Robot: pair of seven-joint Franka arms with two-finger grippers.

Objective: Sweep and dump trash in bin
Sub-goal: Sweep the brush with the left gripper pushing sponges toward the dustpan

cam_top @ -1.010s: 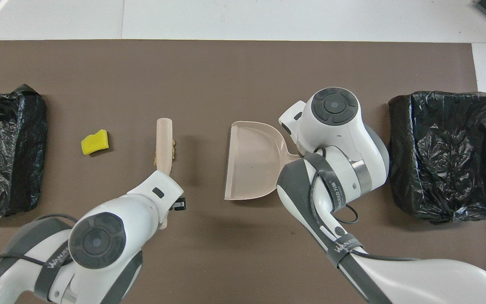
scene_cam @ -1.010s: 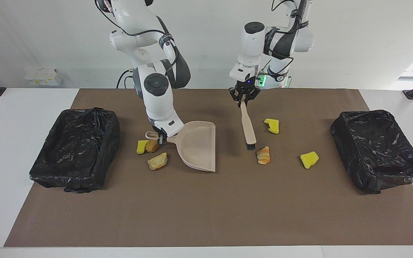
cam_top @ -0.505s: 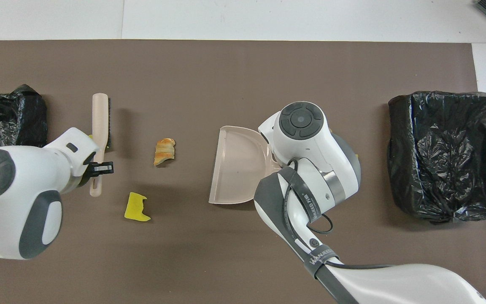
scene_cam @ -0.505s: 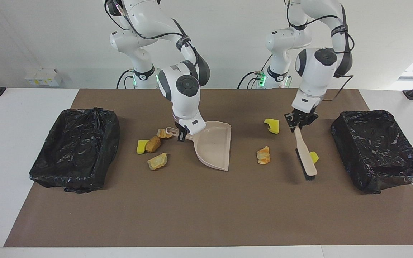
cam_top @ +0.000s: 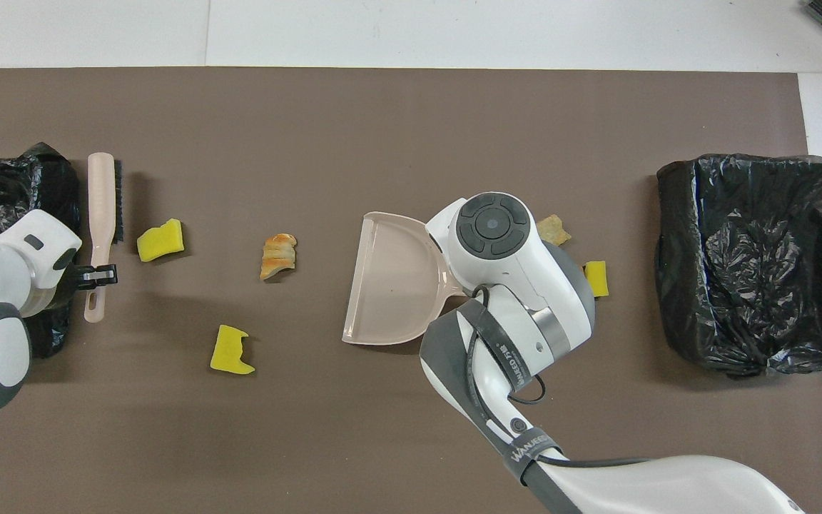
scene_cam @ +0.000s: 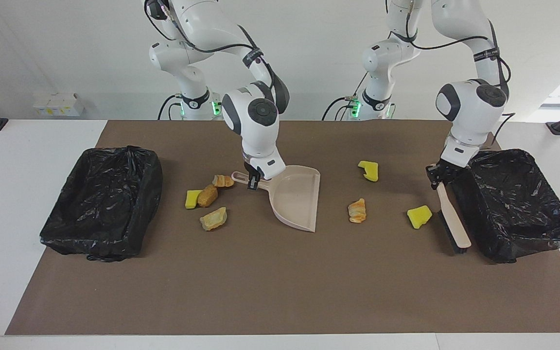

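Trash (scene_cam: 357, 210) scattered, some hidden overhead, left end effector (scene_cam: 439, 174) gripping brush (scene_cam: 452, 218), right end effector (scene_cam: 254, 181) gripping dustpan (scene_cam: 297, 197)

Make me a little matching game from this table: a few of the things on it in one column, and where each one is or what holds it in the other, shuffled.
Things:
1. dustpan
2. brush
3. croissant piece
4. yellow sponge chunk

Places:
A. lying loose on the mat between the dustpan and the sponge chunk
B. held by its handle in the right gripper, mouth turned toward the left arm's end
C. on the mat right beside the brush head
D. held in the left gripper, next to the black-lined bin

Pairs: 1-B, 2-D, 3-A, 4-C
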